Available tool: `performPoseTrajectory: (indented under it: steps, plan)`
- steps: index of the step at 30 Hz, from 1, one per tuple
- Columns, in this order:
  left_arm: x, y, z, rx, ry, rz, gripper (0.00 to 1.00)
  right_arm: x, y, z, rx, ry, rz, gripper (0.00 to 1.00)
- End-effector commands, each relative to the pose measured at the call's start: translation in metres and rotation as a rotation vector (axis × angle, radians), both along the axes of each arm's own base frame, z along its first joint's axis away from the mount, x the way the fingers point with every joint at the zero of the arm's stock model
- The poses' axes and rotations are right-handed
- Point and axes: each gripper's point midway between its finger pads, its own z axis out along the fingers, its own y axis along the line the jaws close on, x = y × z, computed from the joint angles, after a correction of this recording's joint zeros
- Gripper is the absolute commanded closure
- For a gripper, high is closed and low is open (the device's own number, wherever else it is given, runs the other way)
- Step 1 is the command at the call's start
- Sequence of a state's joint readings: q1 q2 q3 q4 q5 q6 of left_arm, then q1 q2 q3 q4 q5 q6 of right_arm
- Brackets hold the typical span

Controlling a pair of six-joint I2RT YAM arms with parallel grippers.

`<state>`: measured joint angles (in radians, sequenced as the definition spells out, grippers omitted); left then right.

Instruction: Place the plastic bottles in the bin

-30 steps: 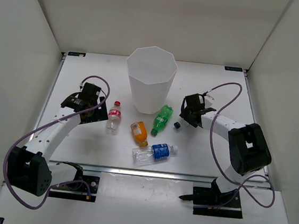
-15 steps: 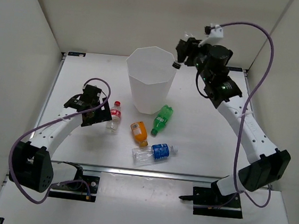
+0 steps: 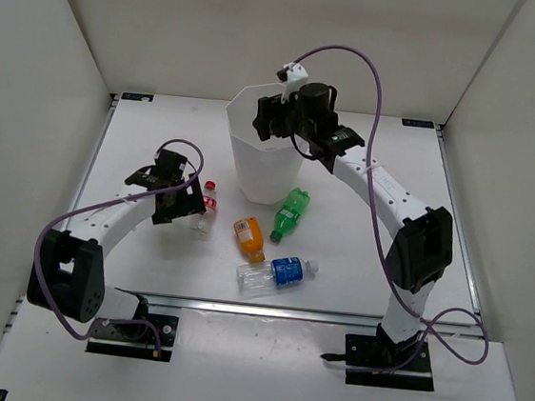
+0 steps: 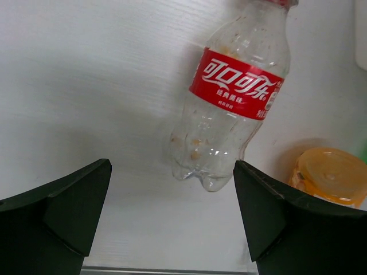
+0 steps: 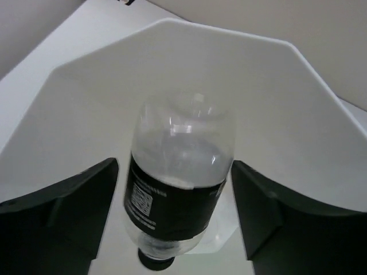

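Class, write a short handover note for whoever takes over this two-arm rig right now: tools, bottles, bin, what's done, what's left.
Left tool: open, above and just left of the red-label bottle lying on the table, not gripping.
Right tool: open over the bin; the black-label bottle is cap-down in its mouth, apparently free.
On the table near the bin: orange bottle, green bottle, blue-label bottle.
Done: one bottle going in. Left: the other four.

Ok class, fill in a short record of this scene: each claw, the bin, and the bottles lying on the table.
Left claw: open, above and just left of the red-label bottle
Right claw: open over the bin
Black-label bottle: cap down, within the bin's rim
On table: red-label bottle, orange bottle, green bottle, blue-label bottle
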<state>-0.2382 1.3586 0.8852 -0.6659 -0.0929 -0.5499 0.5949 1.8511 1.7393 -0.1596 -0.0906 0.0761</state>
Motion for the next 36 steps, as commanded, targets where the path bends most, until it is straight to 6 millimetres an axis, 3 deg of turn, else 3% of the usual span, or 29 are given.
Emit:
performPoseTrajectory:
  steps: [1, 5, 8, 11, 13, 14, 15, 17, 18, 19, 21, 22, 24, 26, 27, 30, 31, 33, 34, 35, 36]
  plan:
    - [0.024, -0.008, 0.015, -0.060, -0.088, -0.008, 0.02, -0.005, 0.007, 0.084, 0.081, -0.162, 0.039, 0.20]
    - [0.038, -0.018, 0.012, -0.087, -0.092, -0.026, 0.01, -0.008, 0.001, 0.108, 0.093, -0.201, 0.028, 0.01]
    - [0.045, -0.033, 0.006, -0.100, -0.086, -0.066, 0.01, -0.020, -0.005, 0.121, 0.084, -0.219, 0.038, 0.01]
    - [0.050, -0.040, -0.006, -0.117, -0.065, -0.076, 0.01, -0.037, -0.034, 0.140, 0.040, -0.260, -0.010, 0.01]
    - [0.054, -0.041, -0.022, -0.109, -0.043, -0.073, 0.02, -0.047, -0.057, 0.125, 0.018, -0.216, -0.055, 0.01]
    - [0.057, -0.046, -0.022, -0.119, -0.051, -0.081, 0.01, -0.056, -0.074, 0.137, 0.043, -0.234, -0.083, 0.01]
    - [0.058, -0.047, -0.032, -0.116, -0.025, -0.077, 0.02, -0.054, -0.087, 0.111, 0.013, -0.194, -0.112, 0.01]
    - [0.060, -0.051, -0.044, -0.125, 0.005, -0.071, 0.01, -0.074, -0.116, 0.093, 0.082, -0.112, -0.157, 0.01]
    - [0.064, -0.051, -0.044, -0.118, 0.005, -0.069, 0.05, -0.080, -0.134, 0.098, 0.121, -0.102, -0.185, 0.01]
    - [0.064, -0.053, -0.048, -0.120, 0.018, -0.072, 0.08, -0.080, -0.147, 0.077, 0.112, -0.060, -0.206, 0.01]
    - [0.066, -0.053, -0.048, -0.113, 0.017, -0.067, 0.28, -0.098, -0.166, 0.051, 0.130, 0.000, -0.233, 0.01]
    - [0.066, -0.051, -0.046, -0.107, 0.011, -0.052, 0.34, -0.097, -0.180, 0.046, 0.126, 0.012, -0.275, 0.01]
    - [0.064, -0.039, -0.041, -0.079, -0.006, -0.017, 0.49, -0.116, -0.196, 0.028, 0.126, 0.068, -0.293, 0.01]
    - [0.065, -0.027, -0.021, -0.075, -0.070, 0.024, 0.57, -0.127, -0.216, -0.003, 0.104, 0.144, -0.339, 0.01]
    - [0.062, -0.019, -0.017, -0.072, -0.077, 0.048, 0.57, -0.130, -0.227, -0.005, 0.113, 0.152, -0.367, 0.01]
    - [0.064, 0.000, 0.042, -0.056, -0.220, 0.104, 0.60, -0.149, -0.244, -0.047, 0.115, 0.251, -0.399, 0.01]
    - [0.070, 0.006, 0.061, -0.028, -0.271, 0.127, 0.60, -0.155, -0.245, -0.050, 0.116, 0.253, -0.385, 0.01]
    - [0.077, 0.000, 0.117, -0.032, -0.410, 0.100, 0.58, -0.169, -0.244, -0.079, 0.099, 0.303, -0.372, 0.01]
    - [0.083, -0.003, 0.148, -0.026, -0.478, 0.103, 0.56, -0.172, -0.243, -0.083, 0.103, 0.307, -0.368, 0.01]
    - [0.084, -0.009, 0.165, -0.028, -0.516, 0.087, 0.56, -0.178, -0.240, -0.095, 0.086, 0.325, -0.350, 0.01]
    - [0.091, -0.012, 0.201, -0.032, -0.593, 0.079, 0.54, -0.182, -0.235, -0.103, 0.079, 0.339, -0.335, 0.01]
